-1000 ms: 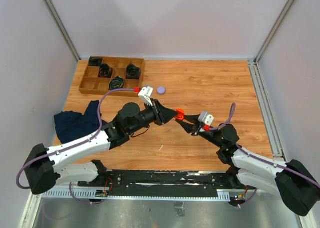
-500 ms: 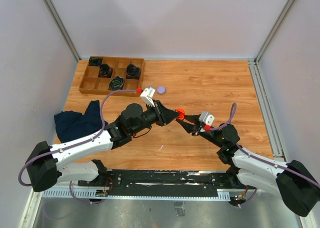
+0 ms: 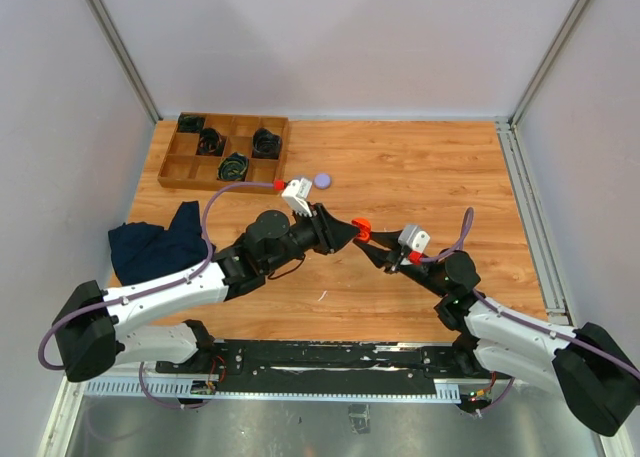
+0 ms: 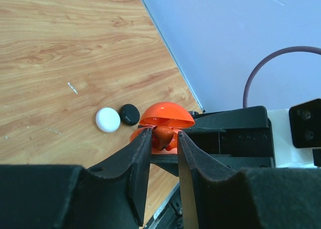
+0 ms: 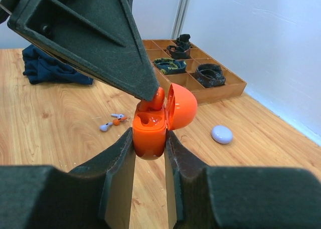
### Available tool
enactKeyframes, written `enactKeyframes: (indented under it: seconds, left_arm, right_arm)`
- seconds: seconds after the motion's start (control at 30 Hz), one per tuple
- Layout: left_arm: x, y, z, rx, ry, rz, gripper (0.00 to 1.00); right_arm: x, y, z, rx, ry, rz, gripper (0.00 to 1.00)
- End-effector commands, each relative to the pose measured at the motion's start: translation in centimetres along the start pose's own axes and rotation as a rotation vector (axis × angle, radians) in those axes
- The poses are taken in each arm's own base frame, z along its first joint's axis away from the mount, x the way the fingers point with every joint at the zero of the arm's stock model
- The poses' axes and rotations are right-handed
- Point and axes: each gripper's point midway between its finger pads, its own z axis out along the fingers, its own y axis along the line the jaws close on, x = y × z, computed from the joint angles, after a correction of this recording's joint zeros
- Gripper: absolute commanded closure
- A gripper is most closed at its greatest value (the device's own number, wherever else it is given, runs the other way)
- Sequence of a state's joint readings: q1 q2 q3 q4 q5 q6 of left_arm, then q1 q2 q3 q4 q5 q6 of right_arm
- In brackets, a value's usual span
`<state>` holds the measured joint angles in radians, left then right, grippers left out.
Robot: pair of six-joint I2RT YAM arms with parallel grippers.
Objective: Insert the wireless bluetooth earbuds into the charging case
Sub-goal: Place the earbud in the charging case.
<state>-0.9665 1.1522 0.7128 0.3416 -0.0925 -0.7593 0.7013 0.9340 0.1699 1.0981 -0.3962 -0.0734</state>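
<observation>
We see the right gripper (image 5: 150, 141) clenched on the body of the orange charging case (image 5: 149, 133). It holds the case above the wooden table (image 3: 420, 167) near the middle of the top view, with the lid (image 5: 180, 106) swung open. The left gripper (image 4: 164, 136) meets it from the left, with an orange earbud (image 4: 161, 137) between its tips, right at the mouth of the case. We cannot tell whether the fingers (image 4: 143, 151) are pinching the bud or have let it loose. Compared with a second ago, the left arm's elbow and wrist have slid a little rightward and lower in the top view, while the case and the right arm have hardly shifted. Three loose earbuds (image 5: 113, 121) lie on the table at the left centre of the right wrist view. A lilac round case (image 3: 322, 180) sits just right of the compartmented wooden tray (image 3: 190, 183), which holds rolled-up dark cloth items at upper left. A dark blue cloth (image 3: 150, 245) lies at the left edge. In the left wrist view, a white disc (image 4: 108, 120) and a black disc (image 4: 130, 114) lie side by side on the table.
</observation>
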Motion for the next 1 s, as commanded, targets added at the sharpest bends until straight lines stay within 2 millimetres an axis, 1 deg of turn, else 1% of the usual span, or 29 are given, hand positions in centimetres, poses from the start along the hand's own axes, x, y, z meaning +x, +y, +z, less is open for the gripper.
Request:
enactKeyframes:
  seconds: [0.0,0.37,0.47,0.63,0.73,0.97]
  left_arm:
    - [-0.4,1.1,0.3,-0.079,-0.022,0.053,0.65]
    - [-0.9,1.3,0.2,-0.135,-0.018,0.091,0.52]
    - [-1.3,1.3,-0.1,-0.147,-0.023,0.094,0.49]
    - [-2.0,1.4,-1.1,-0.171,-0.031,0.112,0.45]
    - [-2.3,2.5,-1.8,-0.236,-0.032,0.131,0.42]
    - [-1.8,6.9,-4.1,-0.442,-0.002,0.214,0.39]
  right_arm:
    - [-2.0,0.4,0.0,-0.011,-0.074,-0.014,0.90]
    - [-2.1,0.3,-0.3,0.000,-0.076,-0.020,0.90]
    - [-2.0,0.2,-0.3,0.003,-0.073,-0.022,0.90]
    - [-1.6,0.0,-0.5,0.018,-0.057,-0.030,0.90]
    - [-1.1,-0.2,-0.5,0.028,-0.040,-0.034,0.90]
    - [0.1,-0.3,-0.5,0.035,0.002,-0.035,0.90]
